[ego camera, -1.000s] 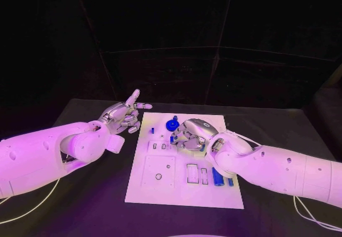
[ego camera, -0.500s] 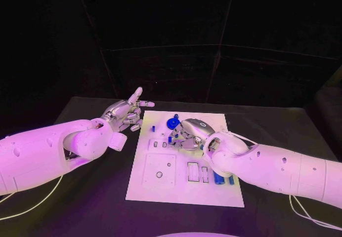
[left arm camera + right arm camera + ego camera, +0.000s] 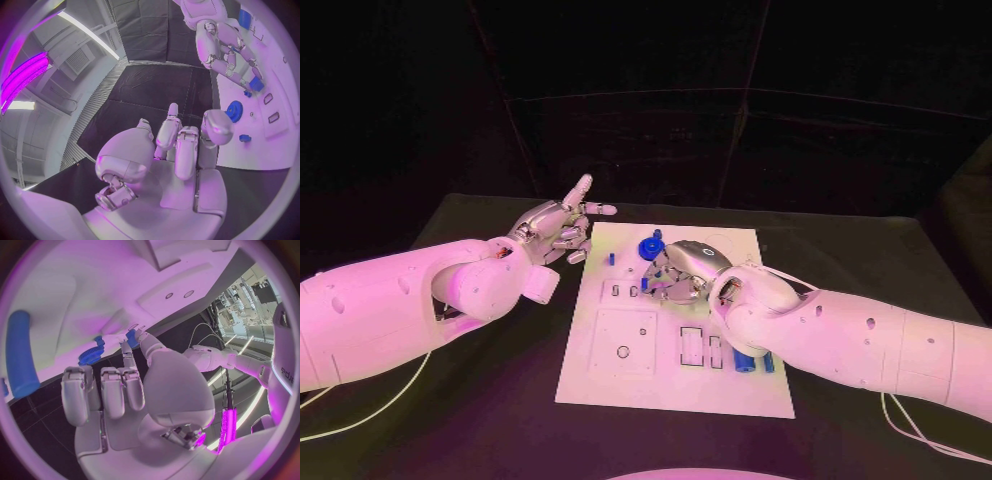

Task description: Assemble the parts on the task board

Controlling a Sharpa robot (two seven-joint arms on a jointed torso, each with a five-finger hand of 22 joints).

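- Head view: I see the white rectangular task board (image 3: 675, 345) mid-table. My left hand (image 3: 557, 232) hovers just off its far-left edge, holding nothing, one finger pointing up. My right hand (image 3: 682, 268) is over the board's far half, beside a small blue gear (image 3: 648, 250); blue cylindrical pegs (image 3: 744, 359) lie near-right.
- Left wrist view: my left hand's fingers (image 3: 178, 145) are loosely apart and empty.
- Right wrist view: my right hand (image 3: 125, 390) pinches a small blue block (image 3: 132, 336) at the fingertips, near the gear.
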